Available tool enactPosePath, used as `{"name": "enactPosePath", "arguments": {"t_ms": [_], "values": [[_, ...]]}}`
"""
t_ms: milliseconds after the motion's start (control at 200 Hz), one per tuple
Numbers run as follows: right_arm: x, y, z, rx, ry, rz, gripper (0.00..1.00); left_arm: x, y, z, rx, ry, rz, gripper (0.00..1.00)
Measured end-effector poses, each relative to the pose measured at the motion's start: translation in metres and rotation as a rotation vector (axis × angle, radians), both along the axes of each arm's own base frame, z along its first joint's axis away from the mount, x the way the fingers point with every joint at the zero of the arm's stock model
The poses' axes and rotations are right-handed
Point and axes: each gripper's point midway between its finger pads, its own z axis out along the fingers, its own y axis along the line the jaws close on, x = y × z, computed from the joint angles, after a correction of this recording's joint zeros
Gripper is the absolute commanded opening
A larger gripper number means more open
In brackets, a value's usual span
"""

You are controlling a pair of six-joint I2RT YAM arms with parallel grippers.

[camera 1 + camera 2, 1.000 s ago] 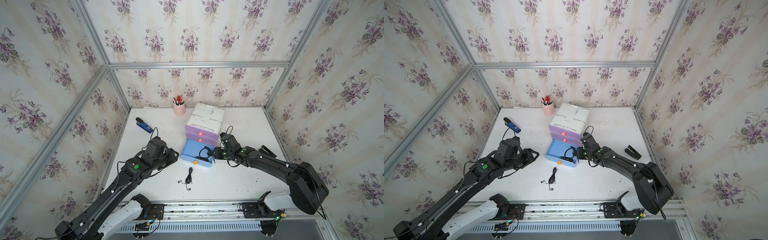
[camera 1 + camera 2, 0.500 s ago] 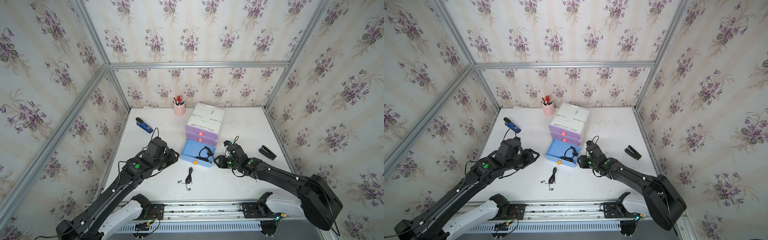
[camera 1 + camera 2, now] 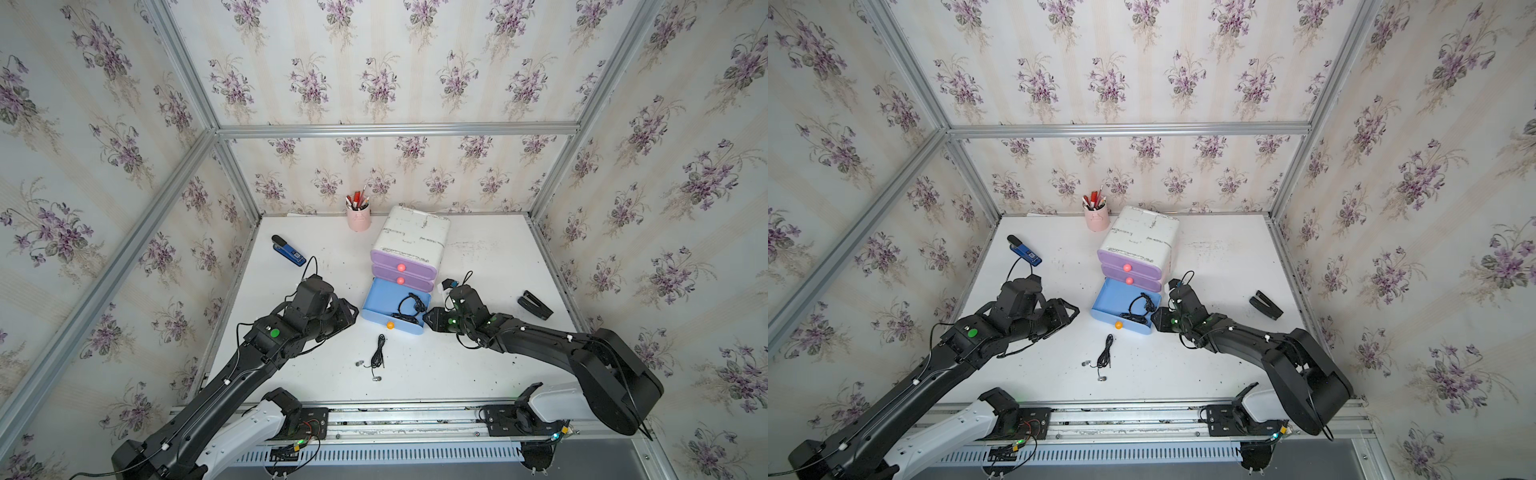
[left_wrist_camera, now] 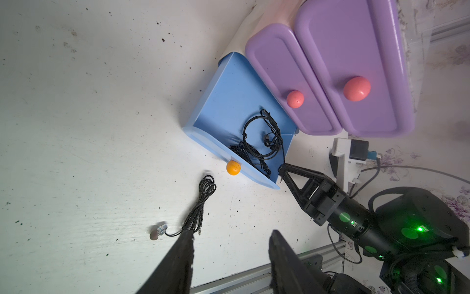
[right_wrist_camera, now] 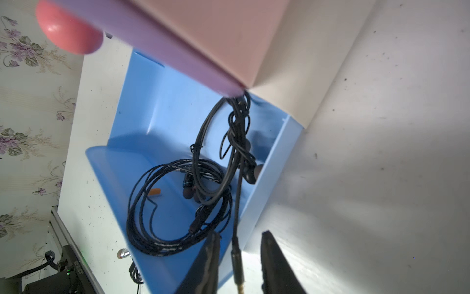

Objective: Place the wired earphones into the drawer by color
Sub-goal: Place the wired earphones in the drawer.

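The white table holds a white drawer unit at its middle, its two purple drawers shut and its light blue bottom drawer pulled out toward the near edge. A second ago the right arm reached in over the right part of that drawer. It has since drawn back to the drawer's near right corner, leaving a black set of wired earphones lying in the drawer with another black coil. The left arm has not moved. The left gripper hangs over the bare table left of the drawer, fingers spread and empty. The right gripper has narrowed, but its fingers are still apart. The set's plug lead trails over the drawer's right wall and lies between them, with a gap showing on each side, so nothing is pinched yet. The drop looks nearly done, with only that tail left to tuck in. A pink pen cup stands at the far edge, a blue stapler lies far left and a black stapler to the right. A braided black earphone bundle with silver buds remains on the table, near the orange knob. No white or red set is in view. The blue stapler's label is too small to read, and no other writing shows.
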Motion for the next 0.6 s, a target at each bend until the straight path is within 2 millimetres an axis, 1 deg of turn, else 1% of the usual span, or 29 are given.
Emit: {"name": "enactPosePath", "arguments": {"t_ms": [75,250,460,599], "values": [[0.001,0.002,0.001,0.013,0.005,-0.004,0.18,0.000,0.000,0.000,-0.001,0.001,-0.001,0.52],[0.005,0.006,0.011,0.038,-0.014,0.000,0.11,0.000,0.000,0.000,-0.002,0.001,-0.002,0.52],[0.008,0.011,0.030,0.077,-0.047,-0.001,0.08,0.000,0.000,0.000,-0.001,0.001,-0.002,0.52],[0.009,0.012,0.034,0.093,-0.044,-0.008,0.09,-0.001,0.000,0.000,-0.002,0.001,-0.002,0.52]]}}
